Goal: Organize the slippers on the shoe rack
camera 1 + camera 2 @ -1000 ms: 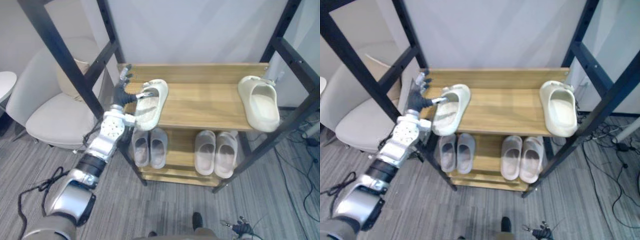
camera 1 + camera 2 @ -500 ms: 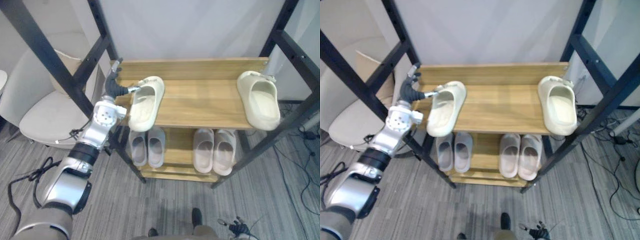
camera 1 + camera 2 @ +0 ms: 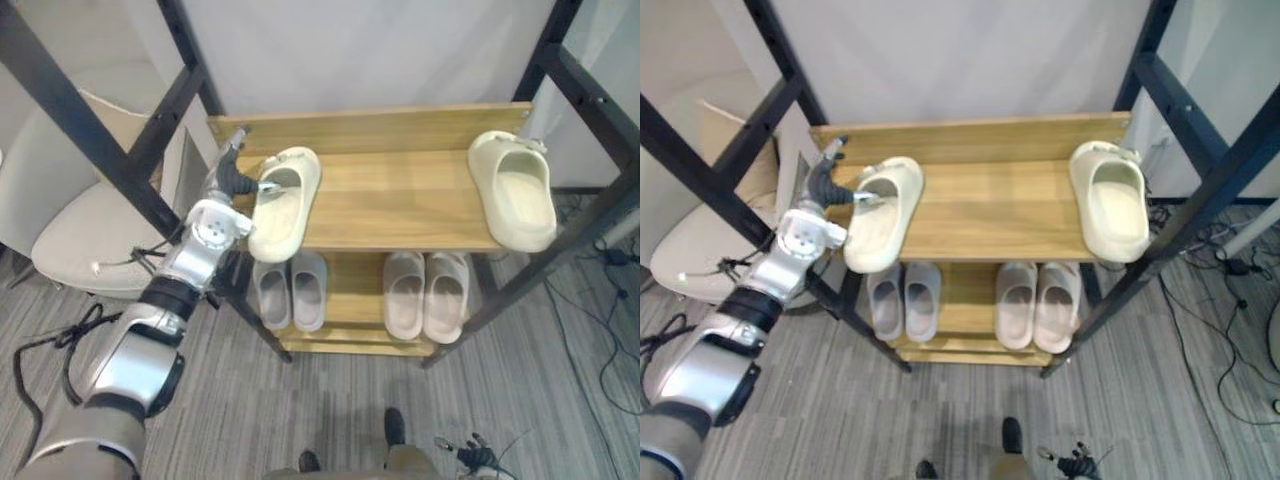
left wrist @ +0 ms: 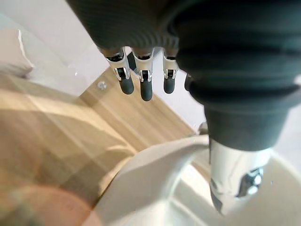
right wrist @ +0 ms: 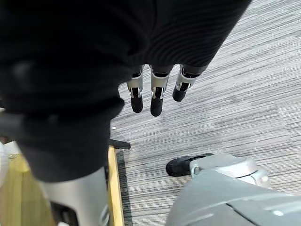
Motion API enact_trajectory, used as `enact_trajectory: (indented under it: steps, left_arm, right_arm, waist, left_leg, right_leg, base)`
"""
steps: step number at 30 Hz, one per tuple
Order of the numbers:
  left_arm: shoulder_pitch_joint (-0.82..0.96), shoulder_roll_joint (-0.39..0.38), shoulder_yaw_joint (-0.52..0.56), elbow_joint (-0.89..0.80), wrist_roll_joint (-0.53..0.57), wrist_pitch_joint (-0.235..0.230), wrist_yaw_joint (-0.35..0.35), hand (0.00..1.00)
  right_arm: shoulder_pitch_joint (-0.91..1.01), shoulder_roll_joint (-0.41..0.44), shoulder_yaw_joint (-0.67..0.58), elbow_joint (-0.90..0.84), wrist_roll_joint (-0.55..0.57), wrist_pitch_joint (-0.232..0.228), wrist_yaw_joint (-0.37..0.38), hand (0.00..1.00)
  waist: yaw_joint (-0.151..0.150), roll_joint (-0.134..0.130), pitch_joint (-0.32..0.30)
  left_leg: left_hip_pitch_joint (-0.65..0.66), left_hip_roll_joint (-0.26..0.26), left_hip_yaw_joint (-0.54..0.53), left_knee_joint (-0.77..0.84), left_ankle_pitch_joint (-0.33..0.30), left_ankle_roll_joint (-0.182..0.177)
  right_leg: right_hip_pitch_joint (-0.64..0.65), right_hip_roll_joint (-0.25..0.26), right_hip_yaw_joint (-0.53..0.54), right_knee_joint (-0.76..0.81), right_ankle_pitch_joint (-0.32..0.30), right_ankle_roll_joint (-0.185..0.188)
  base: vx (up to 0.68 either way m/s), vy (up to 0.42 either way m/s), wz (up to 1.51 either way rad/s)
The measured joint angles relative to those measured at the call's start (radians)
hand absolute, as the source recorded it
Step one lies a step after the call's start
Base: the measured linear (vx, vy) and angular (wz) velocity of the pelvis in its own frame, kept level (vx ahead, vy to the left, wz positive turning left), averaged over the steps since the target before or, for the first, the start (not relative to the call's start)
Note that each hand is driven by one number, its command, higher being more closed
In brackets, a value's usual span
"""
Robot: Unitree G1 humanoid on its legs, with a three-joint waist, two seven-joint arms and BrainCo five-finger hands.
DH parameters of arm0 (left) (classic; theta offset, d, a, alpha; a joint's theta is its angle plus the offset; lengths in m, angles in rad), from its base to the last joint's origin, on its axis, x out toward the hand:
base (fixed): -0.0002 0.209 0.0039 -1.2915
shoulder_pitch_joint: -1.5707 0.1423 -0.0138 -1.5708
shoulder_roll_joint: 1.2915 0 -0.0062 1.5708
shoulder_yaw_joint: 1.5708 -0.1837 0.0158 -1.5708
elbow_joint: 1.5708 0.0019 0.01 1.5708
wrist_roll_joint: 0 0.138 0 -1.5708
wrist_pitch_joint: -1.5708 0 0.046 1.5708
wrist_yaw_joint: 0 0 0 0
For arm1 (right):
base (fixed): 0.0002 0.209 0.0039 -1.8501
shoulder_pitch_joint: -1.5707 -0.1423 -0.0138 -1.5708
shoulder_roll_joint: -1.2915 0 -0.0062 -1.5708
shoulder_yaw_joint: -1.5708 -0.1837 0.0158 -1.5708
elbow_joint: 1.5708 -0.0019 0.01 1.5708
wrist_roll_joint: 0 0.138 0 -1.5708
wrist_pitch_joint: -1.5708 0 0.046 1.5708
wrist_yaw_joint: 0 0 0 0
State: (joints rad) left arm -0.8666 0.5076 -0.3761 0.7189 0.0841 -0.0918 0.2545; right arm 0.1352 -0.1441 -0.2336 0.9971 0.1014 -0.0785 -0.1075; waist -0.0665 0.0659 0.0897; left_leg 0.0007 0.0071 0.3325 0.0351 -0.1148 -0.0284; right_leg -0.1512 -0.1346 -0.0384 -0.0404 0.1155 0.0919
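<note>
The left hand (image 3: 231, 180) sits at the left end of the top shelf (image 3: 400, 200), left of centre in the head views. Its fingers (image 4: 145, 87) are straight and point up the frame, clear of everything — an open hand, with just the thumb (image 4: 235, 179) reaching across to the mouth of a cream slipper (image 3: 283, 207). That slipper lies aslant just beside the hand, sole down, its lower end poking past the shelf's front edge. A second slipper (image 3: 516, 200) of the same cream lies well apart at the shelf's right end, also sole down.

The shelf is pale wood with a raised back board, carried in the black metal frame of the shoe rack (image 3: 85, 118). On the lower shelf (image 3: 352, 300) stand two pairs of grey slippers (image 3: 290, 292), one pair left, one right. Behind is a plain white wall (image 3: 370, 50); a white chair (image 3: 75, 245) stands at the left edge, and the floor (image 3: 250, 420) is grey striped carpet.

The grey pairs' far ends are hidden under the top shelf. Where the thumb meets the slipper is hard to make out, so whether it presses there cannot be told.

The right hand (image 5: 157, 99) hangs over the carpet — fingers loose, holding nothing.
</note>
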Motion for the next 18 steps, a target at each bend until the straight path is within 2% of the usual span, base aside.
enact_trajectory:
  steps: [4,5,11,18]
  left_arm:
    - [-0.045,0.0,-0.015,0.052,0.036,0.015,-0.002,0.0]
    - [-0.06,0.0,-0.017,0.069,0.058,0.018,-0.003,1.0]
    - [-0.11,-0.001,-0.041,0.125,0.134,0.026,-0.015,1.0]
    - [-0.144,-0.002,-0.035,0.176,0.139,0.047,-0.014,1.0]
  right_arm:
    - [-0.004,0.017,-0.025,0.0,0.02,0.0,0.0,0.0]
    - [-0.007,0.023,-0.037,0.0,0.021,0.0,0.0,0.0]
    - [-0.009,0.024,-0.039,-0.001,0.027,0.0,0.003,0.0]
    - [-0.007,0.029,-0.061,-0.001,0.028,0.001,0.009,0.0]
  waist:
    - [0.0,0.001,0.001]
    - [-0.001,0.004,0.005]
    - [-0.001,0.009,0.01]
    - [-0.008,0.014,0.011]
  left_leg:
    - [0.0,0.0,0.012,-0.001,-0.001,-0.002]
    - [0.0,0.0,0.014,-0.001,-0.001,-0.002]
    - [0.0,0.001,0.03,-0.001,-0.003,-0.004]
    - [0.001,0.002,0.055,0.0,-0.005,-0.006]
  right_leg:
    - [-0.006,0.002,0.012,0.0,0.004,0.001]
    - [-0.007,0.002,0.015,0.0,0.005,0.0]
    - [-0.015,0.006,0.029,0.0,0.008,-0.002]
    - [-0.023,0.011,0.054,-0.006,0.022,-0.001]
  base:
    - [0.0,-0.008,-0.1]
    - [-0.01,-0.01,-0.06]
    - [-0.02,-0.014,-0.08]
    - [-0.01,-0.017,-0.1]
